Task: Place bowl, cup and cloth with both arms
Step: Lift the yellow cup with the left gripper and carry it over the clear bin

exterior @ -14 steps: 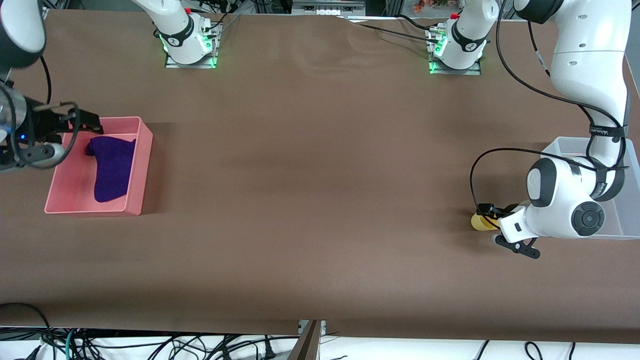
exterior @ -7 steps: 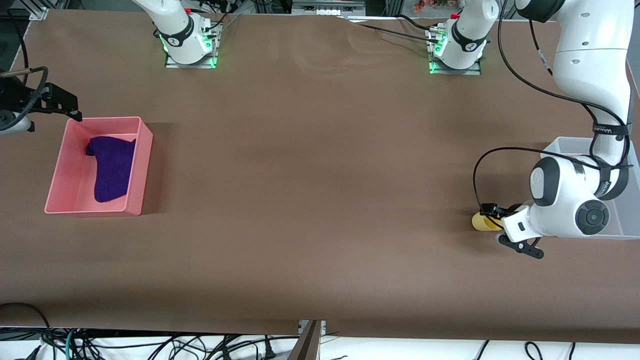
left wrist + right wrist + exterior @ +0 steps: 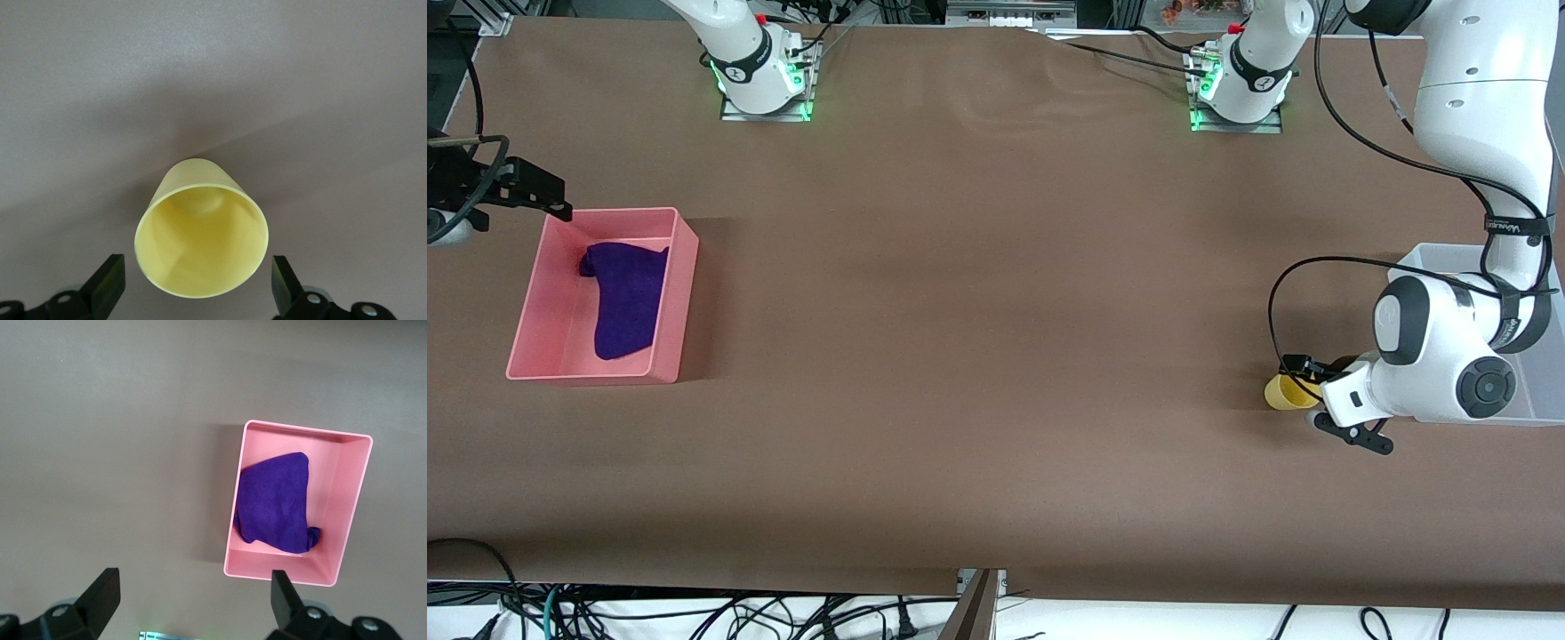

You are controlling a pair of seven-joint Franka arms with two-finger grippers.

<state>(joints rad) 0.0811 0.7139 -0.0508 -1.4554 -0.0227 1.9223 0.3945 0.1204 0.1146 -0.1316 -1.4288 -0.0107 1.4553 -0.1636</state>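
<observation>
Front view: the cloth (image 3: 624,297) lies inside the pink bin (image 3: 685,293) at the left of the frame, touching nothing else; that item reads as placed. The right gripper (image 3: 534,191) is at the frame's left edge, over the table (image 3: 978,356) just above the bin's upper corner, carrying nothing. The cup (image 3: 1282,392) stands on the table at the lower right of the frame, just beside a clear bin (image 3: 1427,260) that the left arm largely covers. The left gripper (image 3: 1316,391) is down at the cup. The bowl is not visible in this view; it may sit under the arm, but that cannot be confirmed.

Left wrist view: the cup (image 3: 201,239) fills the lower centre, mouth toward the camera, appearing tilted. The left gripper's fingers (image 3: 105,287) are spread to either side of the rim, apart from it, with no contact seen.

Right wrist view: the pink bin (image 3: 350,500) sits right of centre with the cloth (image 3: 275,503) bunched within. The right gripper's fingers (image 3: 100,593) are spread wide at the bottom edge, empty.

Assessment: cloth done; cup not yet grasped and evidently next for the clear bin; bowl status undetermined.
</observation>
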